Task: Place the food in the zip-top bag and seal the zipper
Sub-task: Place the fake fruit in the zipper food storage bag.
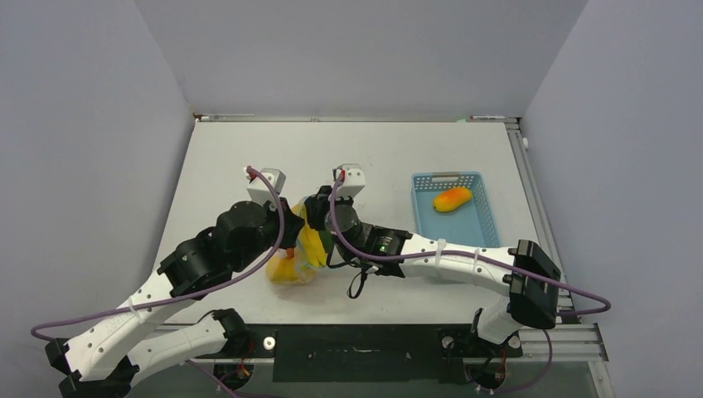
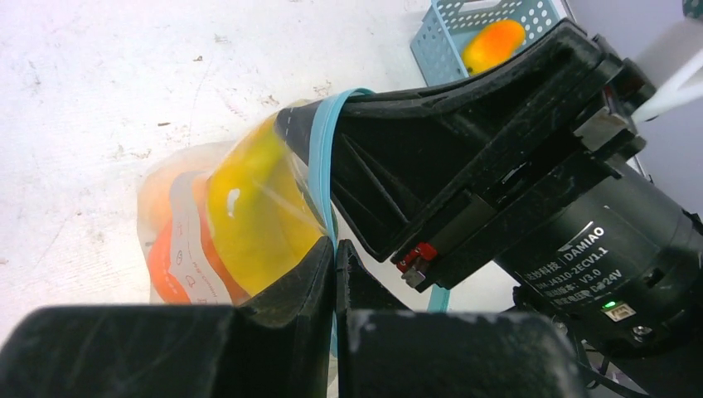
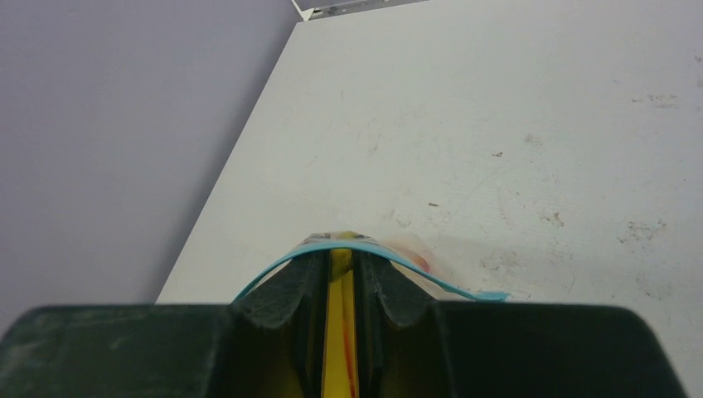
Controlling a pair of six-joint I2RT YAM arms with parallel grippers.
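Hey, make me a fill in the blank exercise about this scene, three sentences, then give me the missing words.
1. The left hand is pinched shut on the zip-top bag's light blue ____.
2. Only ____ fruit lies in the basket.
3. Through the clear plastic, the food in the bag looks yellow and ____.

Missing words: zipper; one; orange.

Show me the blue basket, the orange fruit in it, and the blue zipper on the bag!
light blue basket (image 1: 466, 229), top view, on its bare floor.
orange-yellow fruit (image 1: 452, 199), top view, on its middle.
zipper (image 2: 318, 149), left wrist view, on the strip's curved part.
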